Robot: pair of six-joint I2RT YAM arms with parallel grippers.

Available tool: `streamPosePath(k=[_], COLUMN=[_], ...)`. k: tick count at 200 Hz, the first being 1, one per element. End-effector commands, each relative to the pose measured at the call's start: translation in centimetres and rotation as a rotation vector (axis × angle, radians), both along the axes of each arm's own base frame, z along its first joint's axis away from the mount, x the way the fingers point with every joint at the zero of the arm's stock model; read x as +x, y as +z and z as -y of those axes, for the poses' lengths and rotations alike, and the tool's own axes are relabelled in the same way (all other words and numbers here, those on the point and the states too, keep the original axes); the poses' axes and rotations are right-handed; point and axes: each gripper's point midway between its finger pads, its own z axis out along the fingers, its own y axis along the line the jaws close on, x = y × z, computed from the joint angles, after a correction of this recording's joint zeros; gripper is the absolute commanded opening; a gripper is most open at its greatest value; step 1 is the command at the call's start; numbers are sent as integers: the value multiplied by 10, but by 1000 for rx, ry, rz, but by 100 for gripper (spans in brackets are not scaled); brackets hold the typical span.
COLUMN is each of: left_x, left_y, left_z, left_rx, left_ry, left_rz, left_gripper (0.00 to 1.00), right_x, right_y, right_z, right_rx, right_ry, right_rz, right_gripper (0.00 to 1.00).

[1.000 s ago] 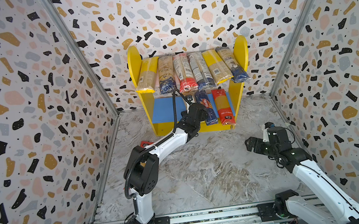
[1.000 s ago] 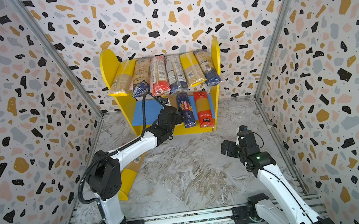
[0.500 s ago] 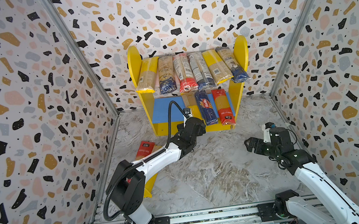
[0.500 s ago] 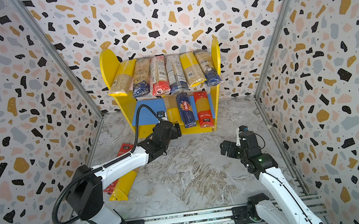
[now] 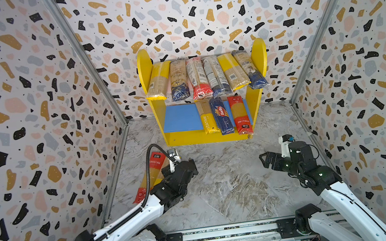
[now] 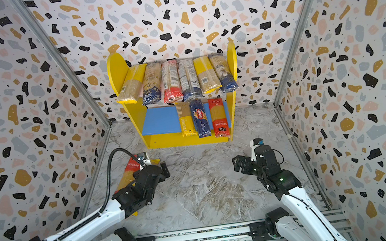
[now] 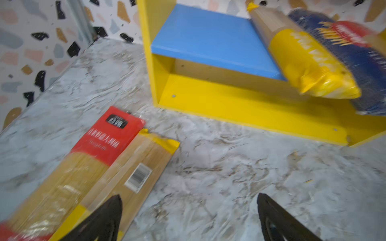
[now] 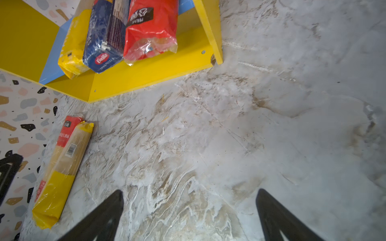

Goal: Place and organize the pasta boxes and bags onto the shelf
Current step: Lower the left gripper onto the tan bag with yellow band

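Left end effector [image 7: 189, 197] has its two black fingers spread wide, with nothing between them. It hangs low at the lower left of both top views, right over two packs. It does not touch them. Right end effector [image 8: 189, 191] is spread wide too and holds nothing. It hangs at the lower right, over bare worktop.

Biggest of all is the grey marble worktop [image 5: 220, 185]. Next comes the shelf [image 5: 145, 67], at the upper middle of both top views. Its top board looks full: a row of six packs [image 5: 196, 78] lies side by side. Its blue lower board [image 5: 179, 120] is bare on the left half. On the right half lie three packs, touching: the yellow "STATIME" pack [image 5: 208, 121], the blue "Barilla" pack [image 5: 221, 117] and a red pack [image 5: 240, 116].

Two packs are not on the shelf yet. The red-ended pack [image 8: 70, 127] and the yellow-ended pack [image 8: 66, 162] lie touching along their long sides on the worktop, at the lower left of both top views.

I think these packs are light, long and thin. The clear wrap looks smooth, so it may slip. The dry noodles inside are stiff but could snap if bent. The best place to grab looks like the middle, across the narrow side, so neither end tips down. The plastic ends look floppy and poor to hold.
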Motion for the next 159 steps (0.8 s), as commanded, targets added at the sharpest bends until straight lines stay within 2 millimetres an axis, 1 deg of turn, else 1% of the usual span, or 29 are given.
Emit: streamPosePath(k=[1,13,36,65,79,104,133,144,159], left_x=[-17,-23,-29,-32,-31,-30,-29,-29,-26], left_y=[-34,-45,-60,-81,-90,-102,-105,-107,-111], left_z=[-35,-46,-64,-84,-90,-95,-99,-98,-88], left_rx=[-36,-73,-111,-119,-117,-104,-77,-82,-122], left_ry=[118,151,221,288,313,339,360,355,320], left_rz=[-84,-95,-107,-142,-166,-201,-210,-216,-224], left_gripper=[99,99,100,100,100,100,100,99,100], right_x=[3,2,0,-3,-4,-6,-5,-4,-2], right_y=[0,-1,-2,-3,-4,-6,-9,-11,-12], right_z=[-10,-16,-22,-20,-18,-16,-17,-18,-19], right_rx=[6,4,0,-1,-1,-13,-21,-19,-14], right_ry=[4,21,37,36,34,36,43,50,60], right_rz=[1,1,3,14,20,25,26,24,17], right_gripper=[99,99,99,99,99,99,99,99,99])
